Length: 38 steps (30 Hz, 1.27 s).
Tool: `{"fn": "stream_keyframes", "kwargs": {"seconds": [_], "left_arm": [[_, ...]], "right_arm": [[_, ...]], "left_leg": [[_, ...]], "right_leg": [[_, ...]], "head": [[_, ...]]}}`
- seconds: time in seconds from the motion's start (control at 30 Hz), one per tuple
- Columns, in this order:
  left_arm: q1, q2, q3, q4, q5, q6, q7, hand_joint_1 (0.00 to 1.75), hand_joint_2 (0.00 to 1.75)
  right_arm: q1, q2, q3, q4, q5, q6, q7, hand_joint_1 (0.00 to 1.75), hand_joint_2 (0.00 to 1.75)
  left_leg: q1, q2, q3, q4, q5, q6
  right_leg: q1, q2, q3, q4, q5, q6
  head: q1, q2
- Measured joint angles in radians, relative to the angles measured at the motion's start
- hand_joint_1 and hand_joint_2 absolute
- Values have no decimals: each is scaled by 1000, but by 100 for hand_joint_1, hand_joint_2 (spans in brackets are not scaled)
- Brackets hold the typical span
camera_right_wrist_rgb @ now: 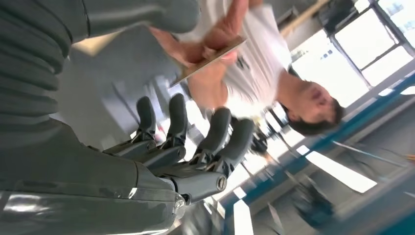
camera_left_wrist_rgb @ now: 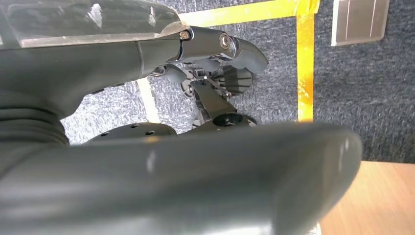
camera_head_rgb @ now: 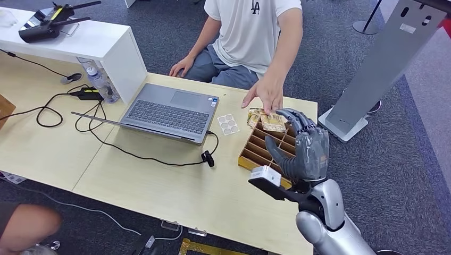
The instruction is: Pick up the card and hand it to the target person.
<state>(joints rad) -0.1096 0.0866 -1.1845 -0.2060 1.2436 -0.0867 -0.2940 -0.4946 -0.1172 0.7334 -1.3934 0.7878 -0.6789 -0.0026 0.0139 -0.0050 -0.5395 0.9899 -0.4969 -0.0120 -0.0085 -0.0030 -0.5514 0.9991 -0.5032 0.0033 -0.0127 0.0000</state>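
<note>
The card [camera_right_wrist_rgb: 208,61] is now in the person's hand [camera_head_rgb: 266,95], pinched between their fingers just beyond the robot's right hand [camera_head_rgb: 304,146], so the handover looks done or nearly so. Largest in the scene, the table [camera_head_rgb: 159,180] carries an open laptop [camera_head_rgb: 170,111] and a wooden divided tray [camera_head_rgb: 260,149], above which the right hand is raised, fingers spread and holding nothing. The left hand [camera_left_wrist_rgb: 215,63] hangs by the floor; I cannot tell its grip. Next, I judge, the right arm should withdraw.
</note>
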Motion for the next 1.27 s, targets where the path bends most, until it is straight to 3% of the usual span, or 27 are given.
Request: {"fn": "stream_keyframes", "kwargs": {"seconds": [0.2, 0.4, 0.93, 1.27], "left_arm": [[0, 0, 0, 0, 18, 9, 5, 0, 0], [1, 0, 0, 0, 30, 15, 14, 0, 0], [2, 2, 3, 0, 50, 32, 27, 0, 0], [1, 2, 3, 0, 47, 31, 29, 0, 0]], "right_arm": [[4, 5, -10, 23, -652, 134, -134, 0, 175], [38, -15, -45, 29, -1030, 260, -146, 0, 175], [169, -117, -127, -50, -1102, 291, -17, 0, 175], [243, -149, -183, -97, -1093, 311, 2, 0, 175]], "left_leg": [[0, 0, 0, 0, 0, 0], [0, 0, 0, 0, 0, 0], [0, 0, 0, 0, 0, 0], [0, 0, 0, 0, 0, 0]], "right_leg": [[0, 0, 0, 0, 0, 0], [0, 0, -1, 0, 0, 0], [0, 0, -1, 0, 0, 0], [0, 0, 0, -1, 0, 0]], "head": [[0, 0], [0, 0], [0, 0], [0, 0]]}}
